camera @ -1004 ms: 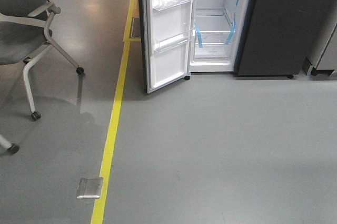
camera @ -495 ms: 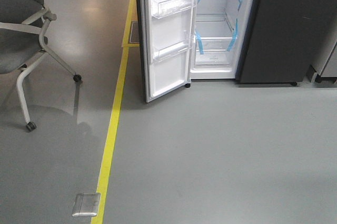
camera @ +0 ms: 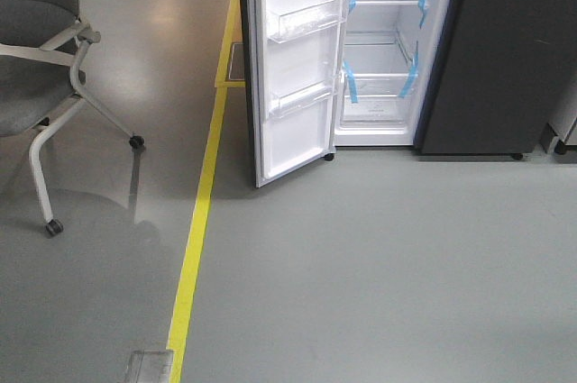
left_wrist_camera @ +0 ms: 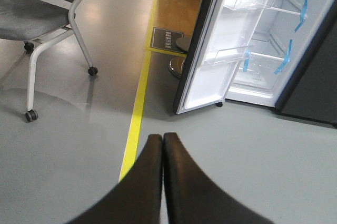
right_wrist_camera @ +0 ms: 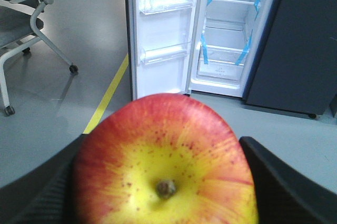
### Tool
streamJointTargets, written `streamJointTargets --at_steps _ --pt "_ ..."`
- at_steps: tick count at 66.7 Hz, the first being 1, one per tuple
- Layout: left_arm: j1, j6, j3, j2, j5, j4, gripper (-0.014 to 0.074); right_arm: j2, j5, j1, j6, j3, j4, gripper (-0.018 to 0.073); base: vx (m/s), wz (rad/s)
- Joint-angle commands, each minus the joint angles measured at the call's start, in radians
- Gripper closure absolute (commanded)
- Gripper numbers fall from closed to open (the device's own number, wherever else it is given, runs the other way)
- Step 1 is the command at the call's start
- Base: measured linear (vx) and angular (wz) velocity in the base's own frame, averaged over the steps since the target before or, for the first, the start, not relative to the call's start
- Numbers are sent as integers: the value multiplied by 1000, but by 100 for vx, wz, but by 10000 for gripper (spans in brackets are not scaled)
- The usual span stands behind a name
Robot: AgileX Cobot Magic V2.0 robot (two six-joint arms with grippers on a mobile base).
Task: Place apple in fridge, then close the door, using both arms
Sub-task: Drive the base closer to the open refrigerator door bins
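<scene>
Right gripper (right_wrist_camera: 167, 192) clamped round apple (right_wrist_camera: 163, 145). Left gripper (left_wrist_camera: 162, 145) pressed closed, empty. Fridge (right_wrist_camera: 226, 34) at 12 o'clock, well apart; door (right_wrist_camera: 160, 34) standing open at 11. Advice: approach squarely, hold grip firm, aim for lower shelf (right_wrist_camera: 224, 49), avoid door bins (right_wrist_camera: 168, 1).

Fridge (camera: 379, 41) top, apple (right_wrist_camera: 166, 155) underside out of frame
</scene>
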Motion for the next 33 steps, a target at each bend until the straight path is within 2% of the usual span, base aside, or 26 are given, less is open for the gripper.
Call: streamJointTargets --at_steps 1,33 --pt "-2 0 18 -16 -77 0 602 7 -90 2 2 -23 10 384 12 3" --pt "-2 0 18 -16 -77 0 602 7 -86 2 2 -23 10 384 12 2"
